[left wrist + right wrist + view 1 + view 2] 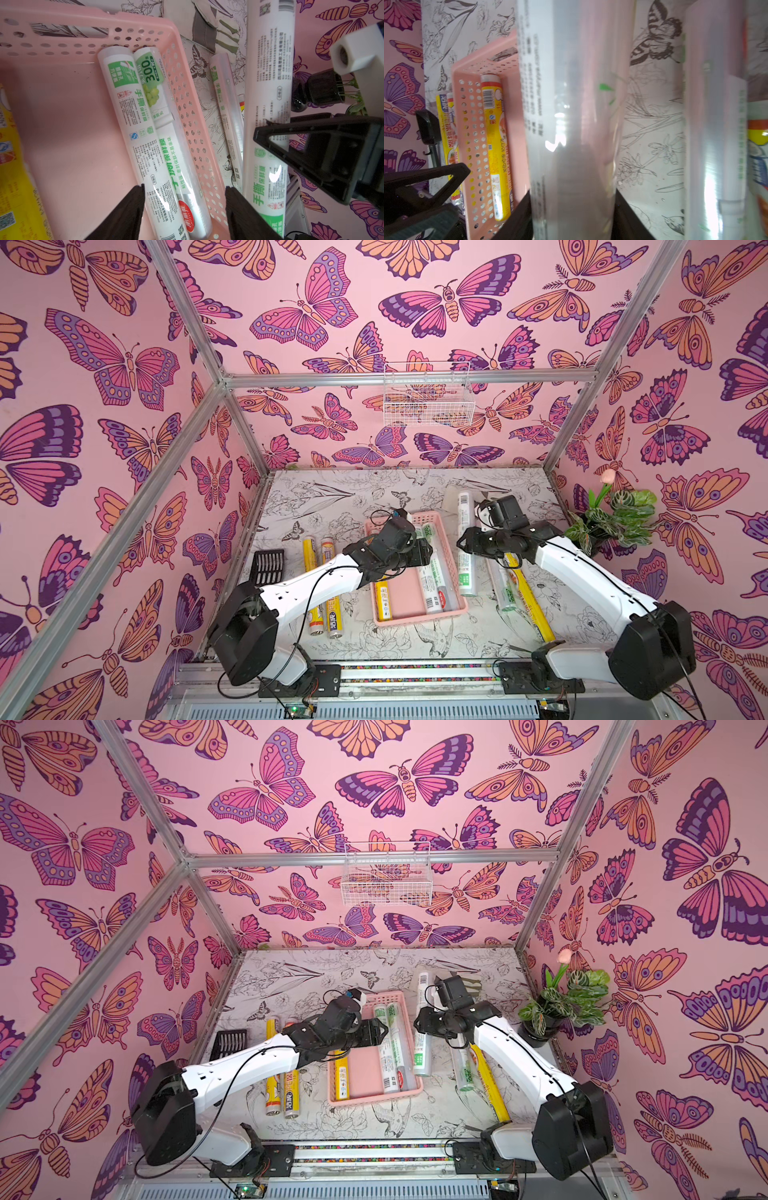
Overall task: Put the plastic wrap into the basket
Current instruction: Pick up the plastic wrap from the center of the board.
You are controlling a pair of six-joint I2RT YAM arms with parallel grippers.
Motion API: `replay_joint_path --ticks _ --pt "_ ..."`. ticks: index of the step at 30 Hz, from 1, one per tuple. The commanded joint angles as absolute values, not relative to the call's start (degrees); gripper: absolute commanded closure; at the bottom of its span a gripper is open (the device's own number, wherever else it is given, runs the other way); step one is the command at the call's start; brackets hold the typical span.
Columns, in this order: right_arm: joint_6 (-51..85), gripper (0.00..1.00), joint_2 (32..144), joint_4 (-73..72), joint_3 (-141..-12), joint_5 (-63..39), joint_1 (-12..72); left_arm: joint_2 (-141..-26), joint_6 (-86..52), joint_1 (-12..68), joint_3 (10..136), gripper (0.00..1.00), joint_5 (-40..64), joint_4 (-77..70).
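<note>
The pink basket (419, 616) (365, 1073) stands mid-table and holds a yellow plastic wrap roll (382, 599) and two white, green-printed rolls (133, 124) (166, 145). My left gripper (184, 187) (428, 551) hovers open over those two white rolls, holding nothing. My right gripper (572, 191) (462, 541) is shut on a clear-white roll (571, 104) (466, 572), held lengthwise just outside the basket's right wall. Two yellow rolls (316, 618) (334, 622) lie left of the basket, partly under my left arm. A clear roll (505, 593) and a long yellow roll (536, 605) lie to the right.
A black slotted scoop (268, 566) lies at the table's left edge. A potted plant (615, 518) stands at the right wall. A white wire basket (428, 400) hangs on the back wall. A grey-white glove (216, 27) lies behind the pink basket.
</note>
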State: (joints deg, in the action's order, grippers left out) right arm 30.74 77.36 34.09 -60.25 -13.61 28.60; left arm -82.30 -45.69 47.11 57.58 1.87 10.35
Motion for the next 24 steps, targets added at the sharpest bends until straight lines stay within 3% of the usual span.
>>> replay_joint_path --ticks 1,13,24 --pt "32.81 0.79 79.99 29.38 -64.06 -15.84 32.27 -78.74 -46.95 46.6 54.59 0.33 -3.09 9.49" --pt "37.31 0.79 94.42 22.02 -69.83 -19.02 43.5 -64.13 -52.33 45.19 41.99 0.33 -11.97 9.7" --pt "40.42 0.78 103.6 18.53 -74.56 -21.55 48.24 -61.88 -52.18 44.81 40.25 0.32 -11.78 10.19"
